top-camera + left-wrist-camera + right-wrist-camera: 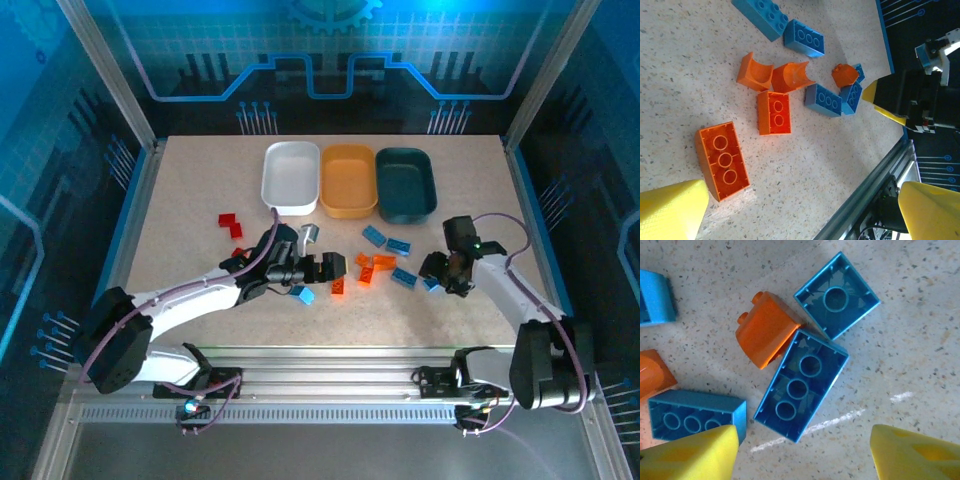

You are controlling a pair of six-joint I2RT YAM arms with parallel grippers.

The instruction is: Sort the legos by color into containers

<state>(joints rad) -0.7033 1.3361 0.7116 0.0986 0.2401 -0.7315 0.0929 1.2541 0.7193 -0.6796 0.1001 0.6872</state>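
Note:
Three tubs stand in a row at the back: white (290, 177), yellow-orange (348, 180) and dark teal (405, 183). My left gripper (325, 268) is open over the middle of the table; its yellow fingertips (670, 210) frame bare tabletop, with a long orange brick (722, 160) just beyond the left tip. More orange bricks (774, 113) and blue ones (824, 100) lie further off. My right gripper (805, 455) is open low over an upturned long blue brick (801, 385), beside an orange rounded brick (765, 330) and a square blue brick (836, 295).
Three red bricks (230, 224) lie left of centre, in front and to the left of the white tub. A blue brick (302, 295) sits under the left arm. More blue bricks (375, 236) lie in front of the tubs. The metal rail (330, 365) runs along the near edge.

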